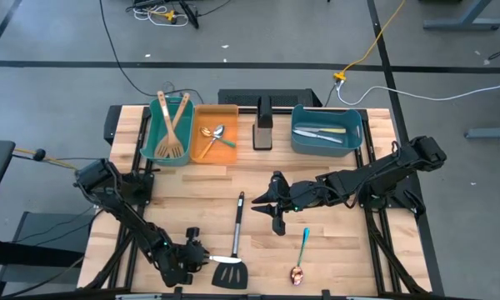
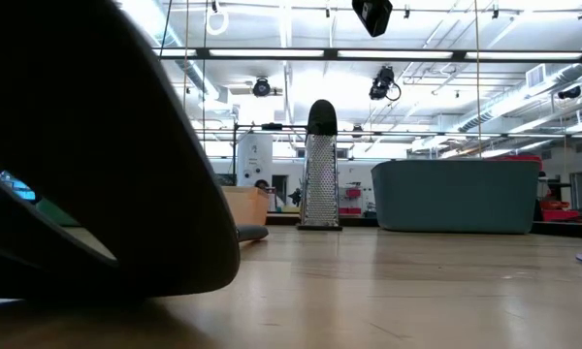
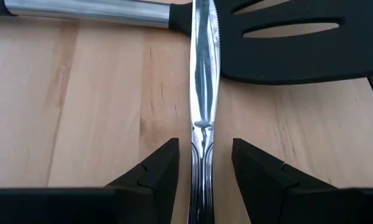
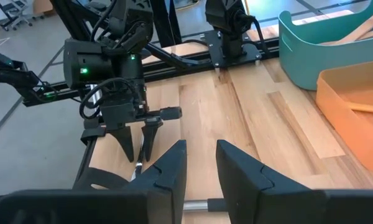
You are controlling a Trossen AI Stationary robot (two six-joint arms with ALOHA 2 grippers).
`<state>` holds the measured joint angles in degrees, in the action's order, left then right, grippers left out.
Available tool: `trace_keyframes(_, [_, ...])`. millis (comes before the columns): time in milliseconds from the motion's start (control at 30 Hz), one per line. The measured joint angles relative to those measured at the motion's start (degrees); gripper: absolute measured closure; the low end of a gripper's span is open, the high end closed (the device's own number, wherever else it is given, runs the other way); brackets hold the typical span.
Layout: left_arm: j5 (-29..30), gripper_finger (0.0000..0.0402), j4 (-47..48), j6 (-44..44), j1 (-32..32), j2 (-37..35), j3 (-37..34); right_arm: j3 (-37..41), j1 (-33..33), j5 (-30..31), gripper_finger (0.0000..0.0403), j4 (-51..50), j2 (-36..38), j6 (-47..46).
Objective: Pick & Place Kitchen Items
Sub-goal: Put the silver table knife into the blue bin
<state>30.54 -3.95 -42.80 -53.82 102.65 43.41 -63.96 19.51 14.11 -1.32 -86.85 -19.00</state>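
A silver knife [image 3: 202,74] lies flat on the table near the front edge, its blade tip over the head of the black slotted turner [image 1: 232,273], whose steel handle [image 1: 237,218] points toward the far edge. My left gripper [image 3: 204,149] is open and low over the table. Its fingers stand on either side of the knife's handle with a gap on each side. It also shows in the high view [image 1: 202,257]. My right gripper [image 1: 275,205] is open and empty above mid-table, beside the turner's handle. A blue-handled copper spoon [image 1: 301,254] lies at the front right.
Along the far edge stand a teal bin [image 1: 154,133] with wooden spatulas, an orange bin [image 1: 202,152] with spoons, a metal grater [image 1: 263,125] and a blue bin [image 1: 327,147] with knives. Bare wood lies between the bins and the arms.
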Motion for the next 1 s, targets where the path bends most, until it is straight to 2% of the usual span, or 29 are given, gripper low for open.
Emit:
trace_keyframes(433, [4.32,0.0246,-4.79,-0.12,-0.13,5.21,0.09,0.01,0.0,0.0,0.0305,-0.02,0.0,0.0])
trace_keyframes(667, [4.66,0.0248,-5.72,0.45,-0.17,5.55,0.05,0.02,0.0,0.0,0.0305,-0.01,0.0,0.0])
trace_keyframes(1000, [4.66,0.0291,-4.89,0.38,-0.11,5.57,-0.04,0.01,-0.02,0.0,0.0305,0.0,0.0,0.0])
